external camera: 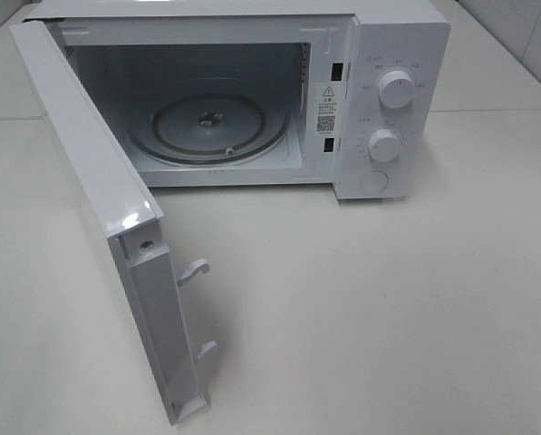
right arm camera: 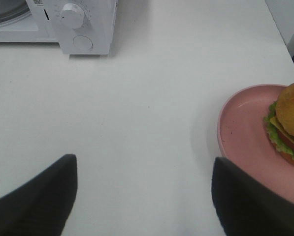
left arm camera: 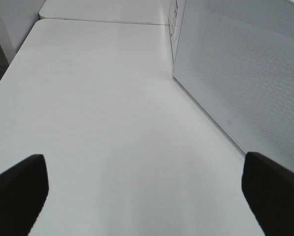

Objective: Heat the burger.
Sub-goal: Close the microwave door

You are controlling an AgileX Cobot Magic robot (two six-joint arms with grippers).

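Note:
The burger [right arm camera: 289, 123], a tan bun with green and yellow filling, sits on a round pink plate [right arm camera: 240, 128] and shows only in the right wrist view, cut off by the frame edge. My right gripper [right arm camera: 144, 162] is open over bare table, and one of its fingers [right arm camera: 250, 196] overlaps the plate's near rim. My left gripper [left arm camera: 144, 157] is open over bare table beside the microwave door [left arm camera: 235, 64]. Neither gripper, burger nor plate shows in the exterior high view.
The white microwave [external camera: 379, 91] stands at the back with its door [external camera: 98, 208] swung wide toward the front left. Its glass turntable [external camera: 207, 122] is bare. Two knobs [external camera: 395, 89] sit on its right panel. The microwave's front corner [right arm camera: 82, 24] shows beyond my right gripper.

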